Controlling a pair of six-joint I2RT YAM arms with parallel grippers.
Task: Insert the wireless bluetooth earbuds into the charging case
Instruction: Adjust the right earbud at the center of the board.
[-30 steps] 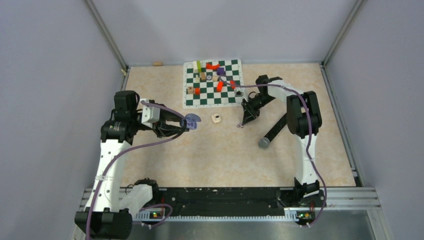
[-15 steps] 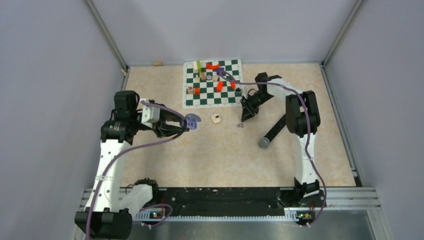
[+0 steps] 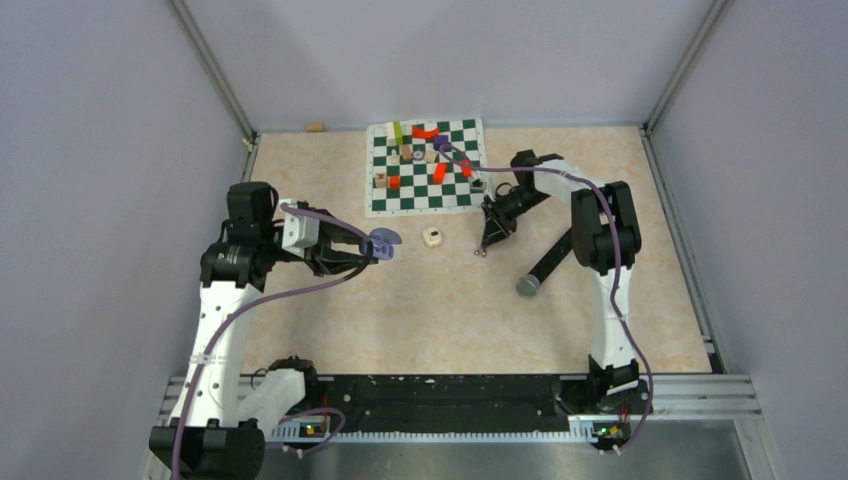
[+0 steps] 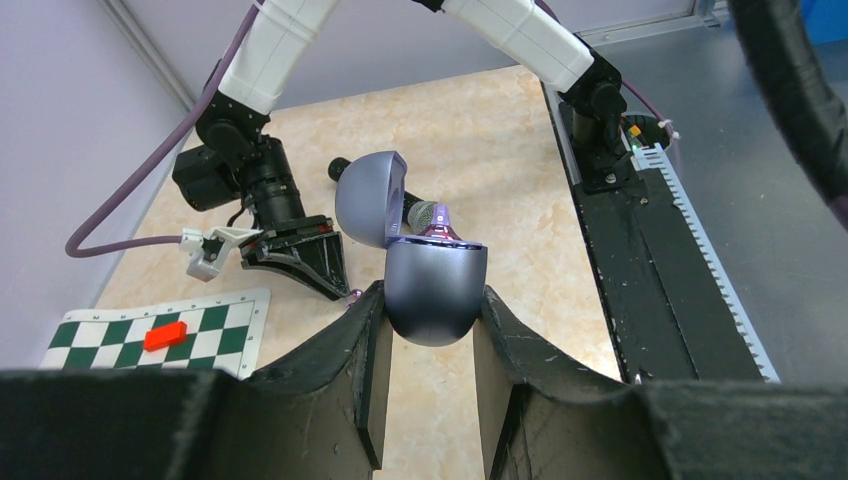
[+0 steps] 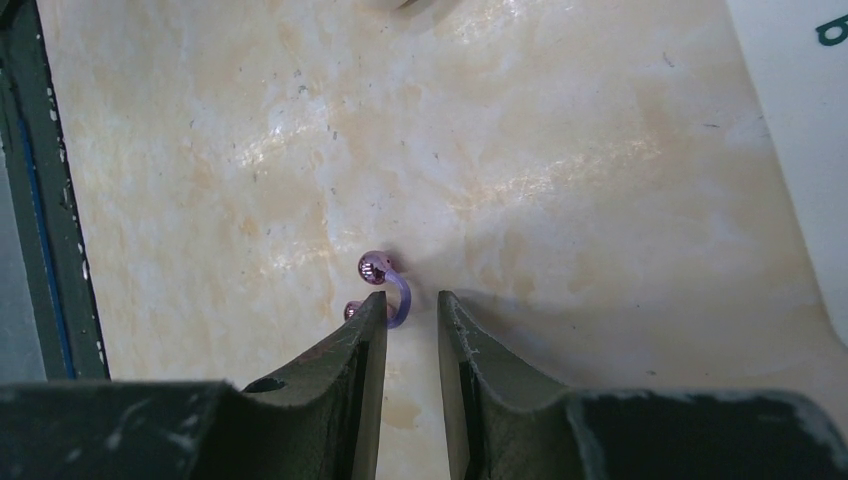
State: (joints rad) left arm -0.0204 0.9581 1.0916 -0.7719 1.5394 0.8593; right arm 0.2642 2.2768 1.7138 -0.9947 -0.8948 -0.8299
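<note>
My left gripper [image 3: 362,250] is shut on the purple-grey charging case [image 3: 383,242], held above the table with its lid open. In the left wrist view the case [image 4: 435,285] sits between my fingertips, and a small purple earbud [image 4: 441,222] sticks up from its top. My right gripper [image 3: 487,238] points down at another tiny purple earbud [image 3: 481,252] on the table. In the right wrist view this earbud [image 5: 392,288], a curved hook with two beads, lies at my fingertips. My right gripper [image 5: 410,300] has its jaws a narrow gap apart, the left tip touching the earbud.
A green-and-white chessboard mat [image 3: 425,196] with several small blocks lies at the back centre. A small white cube [image 3: 432,237] sits between the grippers. A black microphone [image 3: 545,265] lies to the right of my right gripper. A cork [image 3: 316,127] rests by the back wall.
My right gripper drew back a little, leaving the earbud lying there, then came back to it. The left arm and the case have not moved.
</note>
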